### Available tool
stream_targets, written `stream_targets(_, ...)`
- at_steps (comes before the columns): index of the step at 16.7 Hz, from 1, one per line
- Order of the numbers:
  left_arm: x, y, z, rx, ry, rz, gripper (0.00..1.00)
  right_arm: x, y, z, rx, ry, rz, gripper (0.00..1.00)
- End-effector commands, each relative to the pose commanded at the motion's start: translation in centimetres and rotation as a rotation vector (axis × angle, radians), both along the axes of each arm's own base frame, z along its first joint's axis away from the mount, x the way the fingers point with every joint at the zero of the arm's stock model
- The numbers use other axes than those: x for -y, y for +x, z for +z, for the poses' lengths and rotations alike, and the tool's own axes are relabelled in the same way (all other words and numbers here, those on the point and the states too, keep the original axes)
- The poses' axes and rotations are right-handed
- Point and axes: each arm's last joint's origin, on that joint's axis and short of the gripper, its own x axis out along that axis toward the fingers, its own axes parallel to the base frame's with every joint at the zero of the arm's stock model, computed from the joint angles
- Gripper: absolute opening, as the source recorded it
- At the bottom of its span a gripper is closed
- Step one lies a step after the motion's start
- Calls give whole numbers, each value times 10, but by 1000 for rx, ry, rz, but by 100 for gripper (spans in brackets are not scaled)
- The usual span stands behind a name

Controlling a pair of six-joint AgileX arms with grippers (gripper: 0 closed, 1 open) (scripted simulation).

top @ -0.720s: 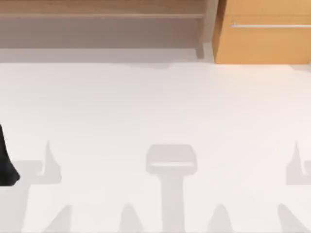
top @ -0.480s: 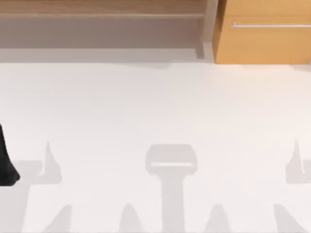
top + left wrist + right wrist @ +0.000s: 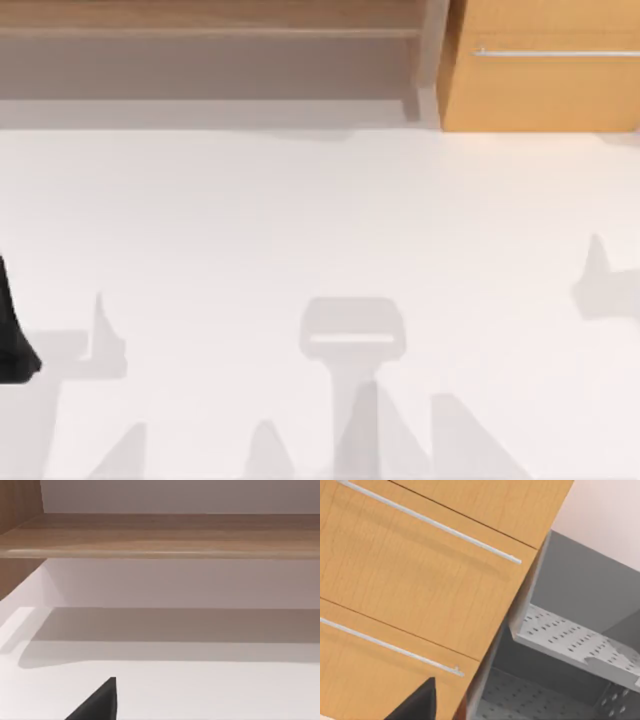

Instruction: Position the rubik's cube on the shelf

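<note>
The left arm (image 3: 12,335) stood parked at the worktop's (image 3: 320,230) 9 o'clock edge; whether either gripper was open or closed, I cannot tell. The shelf (image 3: 210,32) lay at 11 o'clock, the drawer cabinet (image 3: 540,85) at 1 o'clock. I could not find the rubik's cube. The right wrist faced the cabinet (image 3: 410,580), so reaching blindly could strike it.

Shelf (image 3: 210,30) – matt grained wood; drawer cabinet (image 3: 540,90) – smooth wood w/ metal bar handle (image 3: 555,52); table (image 3: 320,230) matt white.
</note>
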Motion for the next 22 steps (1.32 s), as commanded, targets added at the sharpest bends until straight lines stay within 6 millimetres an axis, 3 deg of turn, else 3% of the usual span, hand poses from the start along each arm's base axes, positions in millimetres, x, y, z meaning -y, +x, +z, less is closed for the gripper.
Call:
stream_targets(4, 0, 0, 0, 0, 0, 0, 100, -7, 58, 24, 10, -283, -16, 100)
stream_targets(7, 0, 0, 0, 0, 0, 0, 100, -18, 115, 19, -2, -500, -23, 100)
stream_targets(10, 0, 0, 0, 0, 0, 0, 100, -32, 171, -9, -25, -707, -24, 100)
stream_targets(14, 0, 0, 0, 0, 0, 0, 100, -51, 226, -70, -60, -939, -24, 100)
stream_targets(18, 0, 0, 0, 0, 0, 0, 100, -64, 253, -125, -82, -1087, -37, 100)
stream_targets(22, 0, 0, 0, 0, 0, 0, 100, -68, 261, -145, -83, -1135, -54, 100)
